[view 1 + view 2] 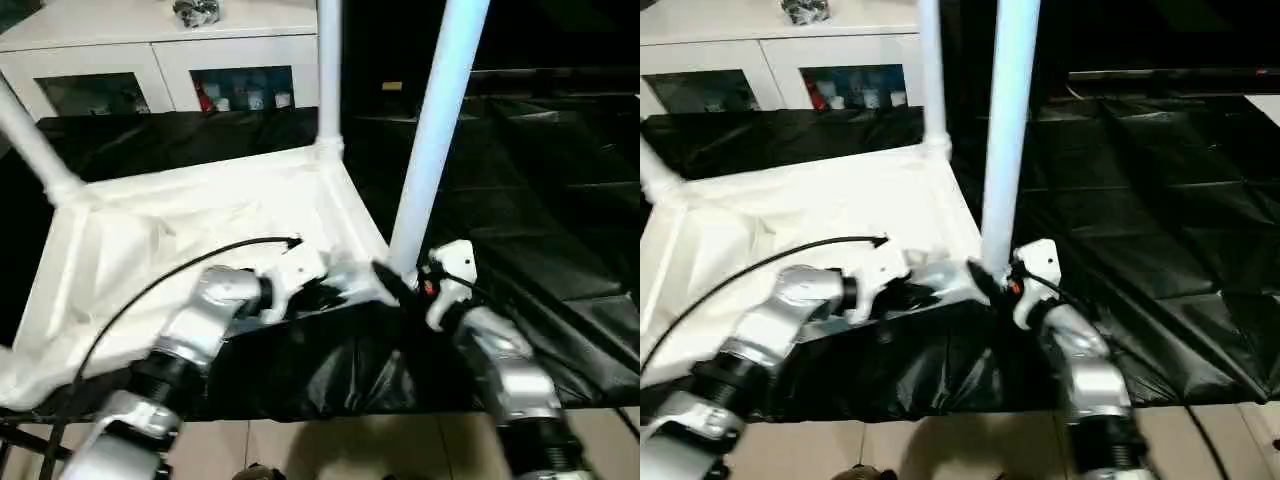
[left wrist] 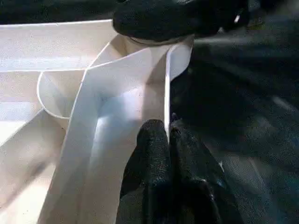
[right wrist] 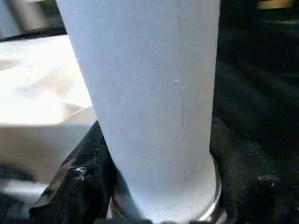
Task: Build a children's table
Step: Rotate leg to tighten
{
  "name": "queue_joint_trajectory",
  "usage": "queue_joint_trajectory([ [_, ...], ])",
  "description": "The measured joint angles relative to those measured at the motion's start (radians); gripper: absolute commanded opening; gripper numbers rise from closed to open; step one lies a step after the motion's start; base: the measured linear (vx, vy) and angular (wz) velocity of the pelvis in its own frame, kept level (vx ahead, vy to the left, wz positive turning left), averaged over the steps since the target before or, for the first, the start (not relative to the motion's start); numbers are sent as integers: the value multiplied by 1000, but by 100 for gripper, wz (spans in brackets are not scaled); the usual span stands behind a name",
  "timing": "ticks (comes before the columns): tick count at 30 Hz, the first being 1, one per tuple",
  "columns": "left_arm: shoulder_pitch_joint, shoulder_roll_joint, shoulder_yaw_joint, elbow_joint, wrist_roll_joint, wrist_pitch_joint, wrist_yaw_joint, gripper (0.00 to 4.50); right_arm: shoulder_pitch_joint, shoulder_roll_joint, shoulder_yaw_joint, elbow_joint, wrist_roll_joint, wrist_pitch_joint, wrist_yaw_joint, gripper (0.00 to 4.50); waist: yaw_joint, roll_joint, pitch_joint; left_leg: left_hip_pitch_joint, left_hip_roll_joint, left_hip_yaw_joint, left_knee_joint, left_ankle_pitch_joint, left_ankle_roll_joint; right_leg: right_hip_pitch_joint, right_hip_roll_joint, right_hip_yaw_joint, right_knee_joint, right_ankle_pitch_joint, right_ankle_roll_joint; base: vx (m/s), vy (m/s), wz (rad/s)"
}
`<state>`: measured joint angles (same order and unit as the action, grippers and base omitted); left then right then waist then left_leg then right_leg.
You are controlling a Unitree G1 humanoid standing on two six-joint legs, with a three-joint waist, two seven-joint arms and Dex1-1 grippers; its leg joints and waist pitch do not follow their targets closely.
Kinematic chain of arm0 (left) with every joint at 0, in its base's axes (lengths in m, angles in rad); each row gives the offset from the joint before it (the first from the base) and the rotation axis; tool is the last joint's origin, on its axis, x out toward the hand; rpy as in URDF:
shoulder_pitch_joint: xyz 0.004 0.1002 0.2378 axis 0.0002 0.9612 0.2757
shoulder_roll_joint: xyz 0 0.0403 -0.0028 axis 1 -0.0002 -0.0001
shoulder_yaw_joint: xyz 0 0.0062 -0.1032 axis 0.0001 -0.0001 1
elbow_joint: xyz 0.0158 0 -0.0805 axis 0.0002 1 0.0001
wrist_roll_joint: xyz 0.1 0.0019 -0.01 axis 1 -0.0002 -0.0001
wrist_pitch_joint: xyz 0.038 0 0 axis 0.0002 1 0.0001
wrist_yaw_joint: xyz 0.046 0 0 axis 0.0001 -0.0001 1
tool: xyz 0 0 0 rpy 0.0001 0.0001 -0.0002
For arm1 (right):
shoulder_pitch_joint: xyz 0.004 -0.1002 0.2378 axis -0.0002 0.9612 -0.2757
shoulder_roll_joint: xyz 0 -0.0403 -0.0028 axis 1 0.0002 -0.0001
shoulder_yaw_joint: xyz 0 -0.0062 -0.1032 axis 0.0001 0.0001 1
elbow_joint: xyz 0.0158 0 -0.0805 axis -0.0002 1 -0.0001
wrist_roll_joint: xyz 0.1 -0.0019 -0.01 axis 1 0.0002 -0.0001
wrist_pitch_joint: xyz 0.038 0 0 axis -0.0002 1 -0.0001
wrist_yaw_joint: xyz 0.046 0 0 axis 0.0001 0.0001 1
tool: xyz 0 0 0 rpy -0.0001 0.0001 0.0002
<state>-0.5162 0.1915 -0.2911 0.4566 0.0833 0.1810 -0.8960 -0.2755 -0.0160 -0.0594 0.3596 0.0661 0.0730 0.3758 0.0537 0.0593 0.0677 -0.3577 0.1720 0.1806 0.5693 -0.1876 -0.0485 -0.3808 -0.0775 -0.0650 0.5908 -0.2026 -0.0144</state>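
The left end effector [image 2: 167, 140] reaches forward low, pinching the upturned tabletop [image 1: 180, 240] rim; the right end effector [image 3: 154, 186] clasps an upright leg [image 1: 430, 140] at the near corner.

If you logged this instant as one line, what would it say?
step: seat near-right leg | right gripper: shut on leg base | left gripper: pinching tabletop rim | two far legs: already upright in sockets
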Motion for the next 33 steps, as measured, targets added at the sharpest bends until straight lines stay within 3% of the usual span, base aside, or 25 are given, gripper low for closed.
queue_joint_trajectory([
  [4, 0, -19, 3, -2, 10, 10, 50, 0, -41, 27, 0, 37, -22, 0, -87, 257, -5, 0, 0, -1, 0, 0, -1, 0, 0, 0, 0, 0, -3, 0, 0, 0, 0, 0],
  [5, 0, -21, 3, -4, 11, 10, 51, 0, -41, 27, 0, 37, -22, -3, -92, 313, -6, 0, -1, -1, -1, 0, -2, 0, 0, 0, 0, 0, -3, 0, 0, 0, 0, 0],
  [11, 5, -5, 0, -30, 10, 7, 30, 0, -44, 6, 9, 25, -24, 2, -38, 372, -3, -5, -3, -5, 0, 0, -5, 0, 0, -3, 0, 0, -3, 3, -1, 0, 0, 0],
  [15, 11, 25, -8, -59, -3, -4, -12, 0, -64, -63, 48, 35, -24, 1, 62, 372, -5, -5, -3, -11, 0, 0, -4, 2, 2, -9, 1, -1, -2, 3, -1, 0, 0, 0],
  [20, 21, 77, -11, -87, -35, -30, -88, 0, -95, -190, 81, 64, 3, -4, 284, 372, 7, -6, -4, -27, 2, 0, 1, 3, 6, -23, 1, -3, 5, 1, -1, 0, 0, 0],
  [28, 29, 143, -11, -89, -55, -53, -186, 0, -133, -323, 152, 79, 38, 5, 605, 372, 8, -7, -2, -27, 4, 0, 12, 3, 6, -22, 1, -3, 13, 1, -2, 0, 0, 0],
  [30, 34, 166, -12, -90, -68, -63, -216, 0, -143, -356, 169, 83, 52, 12, 690, 372, 8, -11, 0, -27, 4, 0, 16, 3, 6, -22, 1, -2, 16, 2, -3, 0, 0, 0],
  [31, 34, 183, -12, -90, -71, -71, -235, 0, -155, -370, 181, 87, 58, 17, 738, 345, 7, -14, 2, -27, 5, 0, 17, 3, 6, -23, 1, -2, 18, 2, -3, 0, 0, 0],
  [33, 35, 205, -14, -90, -82, -82, -270, 0, -175, -393, 197, 100, 61, 23, 817, 337, 8, -21, 5, -27, 5, 0, 18, 3, 6, -23, 1, -2, 20, 2, -3, 0, 0, 0],
])
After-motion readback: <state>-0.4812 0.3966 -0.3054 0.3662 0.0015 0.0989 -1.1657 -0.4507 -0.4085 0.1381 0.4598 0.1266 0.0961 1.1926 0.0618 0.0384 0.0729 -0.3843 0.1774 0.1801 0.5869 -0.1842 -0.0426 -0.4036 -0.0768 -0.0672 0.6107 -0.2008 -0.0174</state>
